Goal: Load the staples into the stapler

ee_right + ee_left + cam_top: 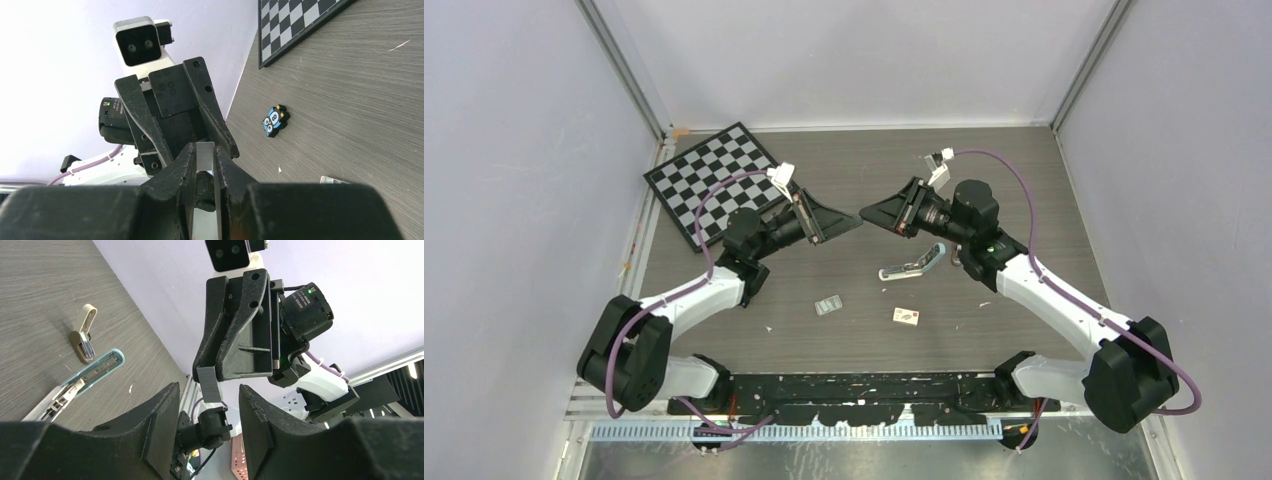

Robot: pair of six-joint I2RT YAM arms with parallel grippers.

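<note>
- Progress: early-middle. The staples (210, 384) are off the desk (1024, 180) but not in the stapler (913, 264) yet.
- Right hand (205, 152): clamped on the staple strip, held up in the air mid-scene. One end sticks out past the fingertips.
- Left hand (852, 220): fingers apart, facing the right hand tip to tip. The strip's free end sits in its gap and I see no contact. Looks like a handover or regrip, my guess.
- Stapler: lies on the desk under the right arm, hinged open and well below both hands. No hand is on it.
- Left to do: bring the strip down, seat it in the channel, close the top.
- Staples look: short flat grey ribbed strip, thin, straight.
- Stapler look: pale teal top swung back, white base, silver inner channel showing. Can't tell if the channel is empty.
</note>
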